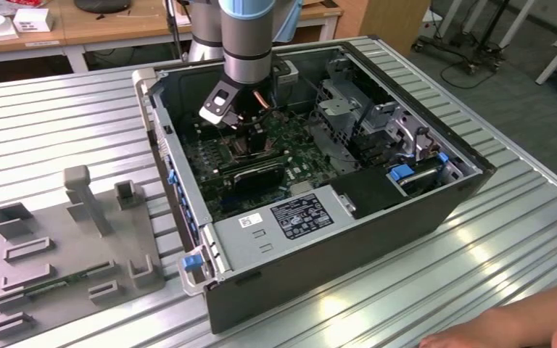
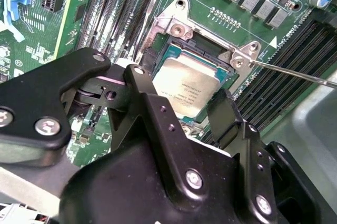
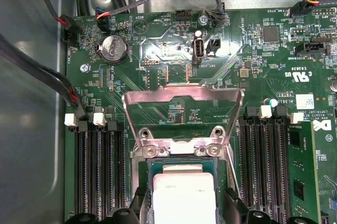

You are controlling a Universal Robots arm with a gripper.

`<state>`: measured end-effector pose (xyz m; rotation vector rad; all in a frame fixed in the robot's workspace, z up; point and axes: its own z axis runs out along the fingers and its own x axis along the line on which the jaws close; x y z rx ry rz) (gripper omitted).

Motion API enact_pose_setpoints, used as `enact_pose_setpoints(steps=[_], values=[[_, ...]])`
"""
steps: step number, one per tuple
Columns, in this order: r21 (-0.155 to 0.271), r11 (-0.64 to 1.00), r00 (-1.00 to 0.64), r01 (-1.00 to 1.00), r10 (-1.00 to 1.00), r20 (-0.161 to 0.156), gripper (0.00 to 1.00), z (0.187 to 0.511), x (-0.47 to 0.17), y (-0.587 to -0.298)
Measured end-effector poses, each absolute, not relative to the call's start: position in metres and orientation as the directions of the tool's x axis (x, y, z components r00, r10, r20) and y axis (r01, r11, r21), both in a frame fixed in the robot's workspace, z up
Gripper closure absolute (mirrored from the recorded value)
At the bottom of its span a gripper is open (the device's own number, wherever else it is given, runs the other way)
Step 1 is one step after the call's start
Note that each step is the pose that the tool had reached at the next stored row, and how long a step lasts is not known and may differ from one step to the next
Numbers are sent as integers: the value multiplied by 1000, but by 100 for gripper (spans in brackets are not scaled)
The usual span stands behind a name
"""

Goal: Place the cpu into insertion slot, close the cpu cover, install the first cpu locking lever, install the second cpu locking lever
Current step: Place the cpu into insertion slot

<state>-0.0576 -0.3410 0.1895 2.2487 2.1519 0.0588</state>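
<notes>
Reaching down into the open computer case [image 1: 347, 261], which lay on a ribbed metal table [image 1: 56, 109], the arm [image 1: 249, 43] held its gripper [image 1: 243, 130] low over the green motherboard [image 3: 253, 76]. The cpu [image 2: 192, 84] lay flat in the insertion slot [image 2: 152, 55], its pale metal face upward and a thin green edge showing inside the black frame. In both wrist views the gripper's black body stood close on two opposite sides of the chip, but I could not tell whether it clasped the cpu or had let go. The cpu cover [image 3: 181, 93] stood raised on its hinge just beyond the chip, with the board visible through its cut-out middle. A thin metal rod [image 2: 295, 74] ran out from a corner bracket of the socket across the long black memory slots [image 3: 97, 171]. Inside the case, the grey power supply box [image 1: 278, 221] sat near the front wall. A grey fixture [image 1: 66, 239] rested on the table on the exterior view's left, and part of a person's hand [image 1: 521, 326] showed at that view's lower right, well apart from the case.
</notes>
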Motion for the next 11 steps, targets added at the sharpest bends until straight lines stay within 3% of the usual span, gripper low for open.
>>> enact_pose_setpoints(steps=[8,9,11], values=[[47,-44,44,998,999,8,34,189,-58,-341],[47,-44,44,998,999,8,39,189,-58,-341],[47,-44,44,998,999,7,39,189,-58,-341]])
